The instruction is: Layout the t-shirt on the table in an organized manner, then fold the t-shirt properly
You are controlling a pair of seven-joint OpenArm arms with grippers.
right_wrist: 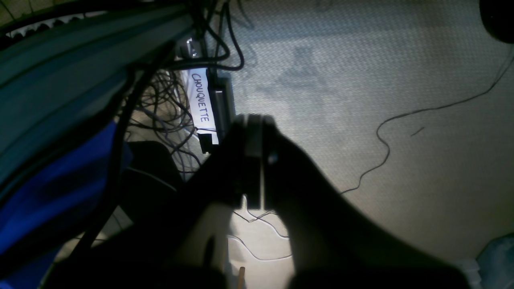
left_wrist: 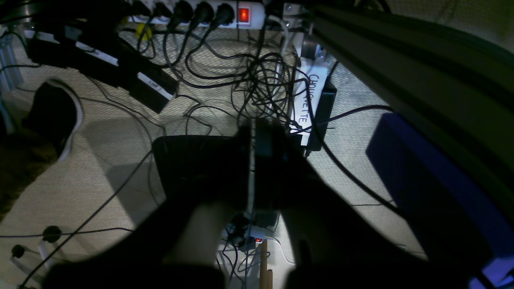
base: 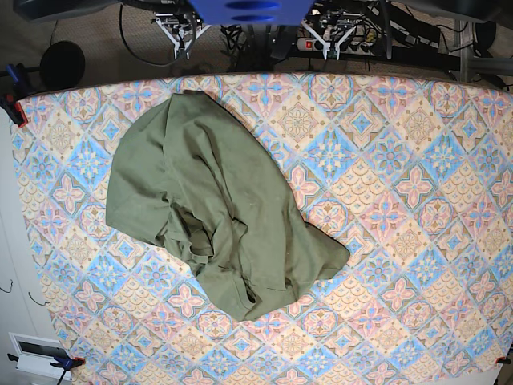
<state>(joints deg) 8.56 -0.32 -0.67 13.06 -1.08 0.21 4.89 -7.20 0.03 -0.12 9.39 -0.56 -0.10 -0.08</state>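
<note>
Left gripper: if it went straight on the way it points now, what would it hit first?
Probably the tangle of black cables on the carpeted floor; the shut left gripper points off the table, depth unclear.

Robotics lab or workshop, carpeted floor (right_wrist: 361, 80) strewn with tangled black cables (left_wrist: 261, 80), a switched-on power strip (left_wrist: 200, 14), a hand-lettered label (right_wrist: 200, 100), clamps (base: 14, 104) pinning the patterned cloth to the surface (base: 417, 160)

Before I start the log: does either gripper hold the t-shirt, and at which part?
Nothing is held. Left gripper and right gripper are shut and empty, off the table; the t-shirt lies crumpled there.
</note>
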